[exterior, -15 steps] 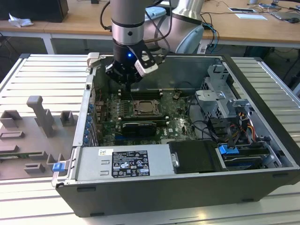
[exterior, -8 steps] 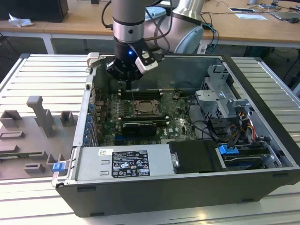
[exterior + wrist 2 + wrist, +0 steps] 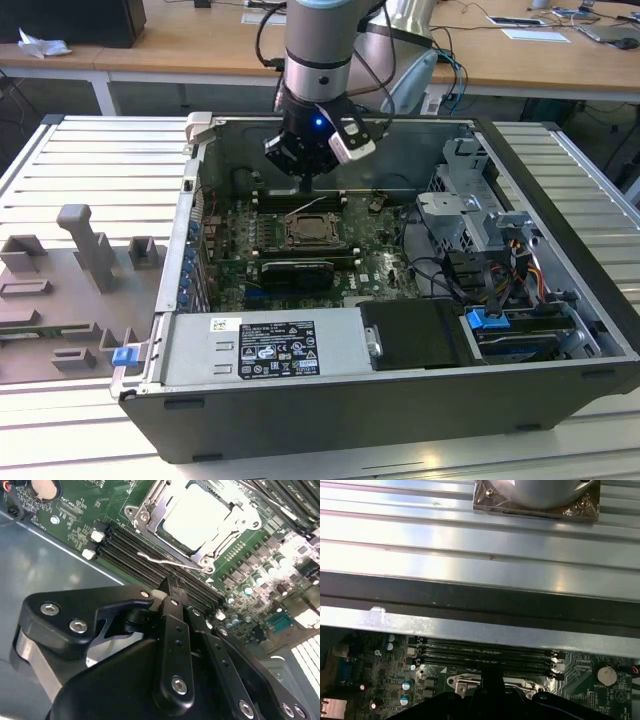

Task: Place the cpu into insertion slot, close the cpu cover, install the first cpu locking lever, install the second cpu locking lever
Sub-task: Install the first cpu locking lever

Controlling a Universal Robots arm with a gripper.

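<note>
Fingers [image 3: 172, 587] closed over memory slots [image 3: 150, 562], partly hiding them.

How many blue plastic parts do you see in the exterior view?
2. One blue clip sits at the computer case's near corner on the exterior view's left; one blue tab sits by the drive bay on the right. Others may be hidden.

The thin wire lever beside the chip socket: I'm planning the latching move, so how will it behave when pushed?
The wire lever looks thin and bent, so it will probably flex and spring back. Its bare metal seems smooth, so the claw may slip off. It stands free above the memory slots, so it likely pivots rather than slides.
</note>
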